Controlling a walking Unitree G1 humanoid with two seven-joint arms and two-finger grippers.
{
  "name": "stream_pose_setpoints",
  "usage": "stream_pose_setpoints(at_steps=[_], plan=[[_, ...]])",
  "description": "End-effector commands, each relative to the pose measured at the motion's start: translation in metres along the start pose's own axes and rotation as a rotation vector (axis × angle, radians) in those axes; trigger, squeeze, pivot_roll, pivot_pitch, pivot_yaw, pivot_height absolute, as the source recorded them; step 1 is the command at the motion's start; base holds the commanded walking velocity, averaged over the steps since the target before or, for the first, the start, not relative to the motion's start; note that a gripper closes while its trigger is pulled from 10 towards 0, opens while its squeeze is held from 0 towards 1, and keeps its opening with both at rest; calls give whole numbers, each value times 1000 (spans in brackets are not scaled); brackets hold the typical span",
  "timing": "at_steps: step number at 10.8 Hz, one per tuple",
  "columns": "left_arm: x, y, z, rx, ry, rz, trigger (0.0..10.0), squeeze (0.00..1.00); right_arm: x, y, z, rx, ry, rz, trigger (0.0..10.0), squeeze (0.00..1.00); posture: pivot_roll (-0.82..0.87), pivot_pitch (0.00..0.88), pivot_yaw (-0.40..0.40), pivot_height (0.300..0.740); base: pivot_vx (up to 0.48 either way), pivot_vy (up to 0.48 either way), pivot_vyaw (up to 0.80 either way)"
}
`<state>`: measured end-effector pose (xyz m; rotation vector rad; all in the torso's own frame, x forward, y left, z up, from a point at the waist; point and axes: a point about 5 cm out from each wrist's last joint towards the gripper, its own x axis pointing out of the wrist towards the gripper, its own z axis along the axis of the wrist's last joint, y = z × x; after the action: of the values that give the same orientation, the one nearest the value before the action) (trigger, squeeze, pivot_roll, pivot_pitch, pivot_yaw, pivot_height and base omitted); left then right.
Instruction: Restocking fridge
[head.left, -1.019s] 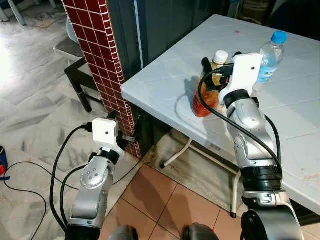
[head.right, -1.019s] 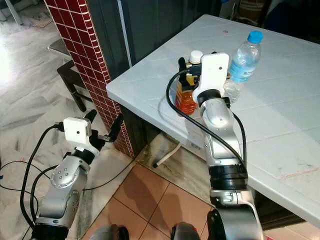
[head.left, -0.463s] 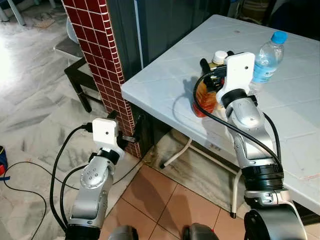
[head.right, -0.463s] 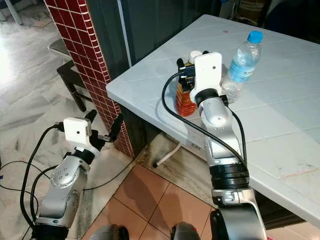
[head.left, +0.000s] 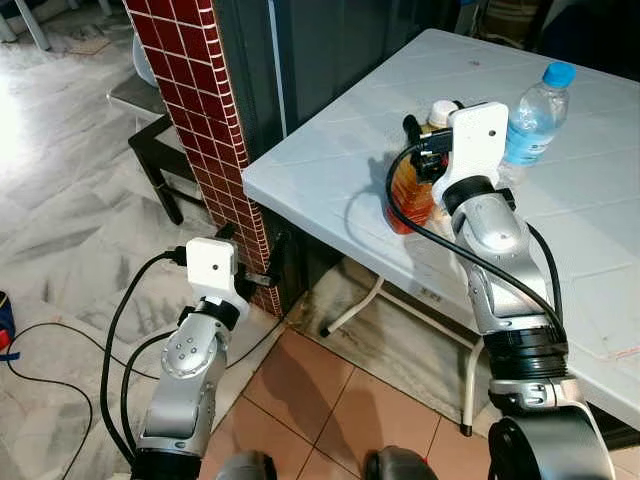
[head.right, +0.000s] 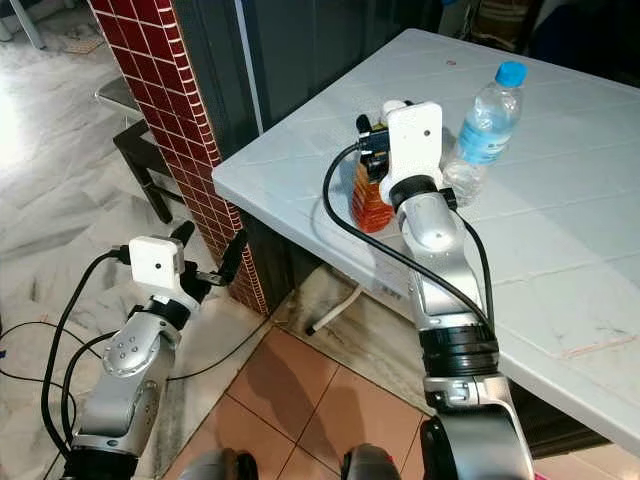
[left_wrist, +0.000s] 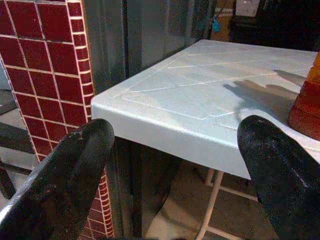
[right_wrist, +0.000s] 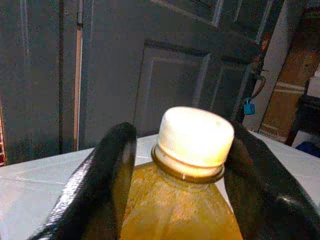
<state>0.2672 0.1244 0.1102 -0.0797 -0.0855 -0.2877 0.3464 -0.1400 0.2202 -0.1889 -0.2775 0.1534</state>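
Note:
A bottle of orange juice (head.left: 408, 190) with a white cap (right_wrist: 196, 134) stands near the front corner of the white table (head.left: 320, 150). My right gripper (head.left: 432, 125) reaches over it from the table side. Its two black fingers (right_wrist: 107, 170) sit against the bottle's shoulders, one on each side just below the cap, shut on the bottle. A clear water bottle (head.left: 530, 115) with a blue cap stands just beyond and to the right. My left gripper (head.left: 255, 255) is held low beside the table, open and holding nothing, pointing at the table's corner (left_wrist: 115, 107).
A red-tiled pillar (head.left: 200, 90) rises just left of the table corner, with a dark door behind it. A black stool (head.left: 160, 150) stands behind the pillar. Black cables (head.left: 40, 340) trail over the marble floor at the left. White table legs (head.left: 360, 300) stand under the table.
My right gripper has closed on the juice bottle; its fingers were already on both sides of the neck. The left arm has not moved.

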Motion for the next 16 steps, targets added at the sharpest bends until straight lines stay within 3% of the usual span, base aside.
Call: stream_pose_setpoints(at_steps=[1, 10, 11, 12, 16], plan=[[1, 2, -2, 20, 13, 2, 10000, 0, 4, 2, 7, -2, -17, 16, 0, 0, -57, 45, 39, 740, 0, 0, 0], [3, 2, -3, 36, 21, -5, 10000, 0, 4, -5, 11, 9, -21, -25, 0, 0, -59, 48, 42, 740, 0, 0, 0], [3, 2, -3, 36, 20, -6, 10000, 0, 1, -7, 11, 14, -22, -43, 2196, 0, -59, 48, 42, 740, 0, 0, 0], [3, 2, -3, 37, 21, -6, 10000, 0, -5, -8, 9, 23, -17, -89, 10000, 1000, -61, 47, 43, 740, 0, 0, 0], [4, 1, -4, 36, 27, -18, 10000, 0, -13, -2, 9, 1, 12, -129, 10000, 1000, -67, 49, 51, 740, 0, 0, 0]])
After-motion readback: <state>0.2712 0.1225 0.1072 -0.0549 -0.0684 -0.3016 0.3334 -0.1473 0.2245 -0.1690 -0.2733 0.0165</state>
